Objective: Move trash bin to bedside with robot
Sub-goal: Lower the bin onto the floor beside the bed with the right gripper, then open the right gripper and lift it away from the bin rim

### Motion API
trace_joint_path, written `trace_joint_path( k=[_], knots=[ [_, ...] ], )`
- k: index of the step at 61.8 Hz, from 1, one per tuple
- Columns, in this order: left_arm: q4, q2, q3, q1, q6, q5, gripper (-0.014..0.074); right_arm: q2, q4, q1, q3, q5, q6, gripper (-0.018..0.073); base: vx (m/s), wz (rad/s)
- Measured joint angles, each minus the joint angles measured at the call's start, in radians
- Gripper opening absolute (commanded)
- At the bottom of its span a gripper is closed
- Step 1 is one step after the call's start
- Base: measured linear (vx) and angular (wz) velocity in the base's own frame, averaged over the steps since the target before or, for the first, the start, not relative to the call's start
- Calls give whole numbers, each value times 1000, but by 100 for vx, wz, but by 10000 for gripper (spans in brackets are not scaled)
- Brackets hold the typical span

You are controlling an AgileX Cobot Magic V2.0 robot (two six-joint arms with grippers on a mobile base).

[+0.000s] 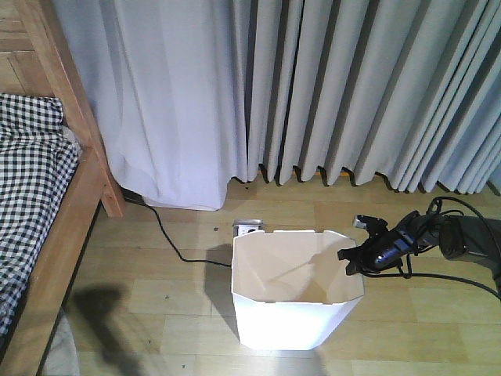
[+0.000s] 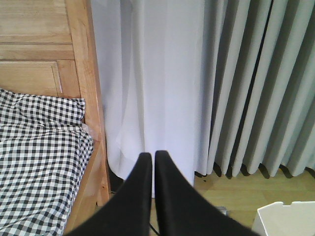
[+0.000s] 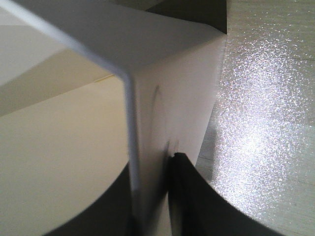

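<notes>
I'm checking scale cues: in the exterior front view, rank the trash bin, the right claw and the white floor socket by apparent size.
1. trash bin, clearly largest.
2. right claw, gripping the bin's rim.
3. white floor socket, smallest, partly hidden behind the bin.

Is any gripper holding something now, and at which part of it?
The right gripper grips the trash bin by its rim wall, one finger inside and one outside. The left gripper is shut on nothing.

The left gripper [image 2: 150, 162] points its closed black fingers at the white curtain [image 2: 162, 83], with the wooden bed frame [image 2: 91, 88] and checkered bedding [image 2: 37, 157] left of it and the white bin's rim [image 2: 285, 219] low right.
</notes>
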Motion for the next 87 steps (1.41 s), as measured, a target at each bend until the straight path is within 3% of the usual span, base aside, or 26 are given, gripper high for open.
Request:
trace_joint_path(
  k=[15, 45, 87],
  knots=[
    [0, 0, 0, 0, 0, 0, -6, 0, 13, 0, -1, 9, 1, 202, 0, 0],
    [0, 0, 0, 0, 0, 0, -6, 2, -9, 3, -8, 39, 28, 522, 0, 0],
    [0, 0, 0, 0, 0, 0, -6, -30, -46, 5, -10, 65, 32, 529, 0, 0]
  ],
)
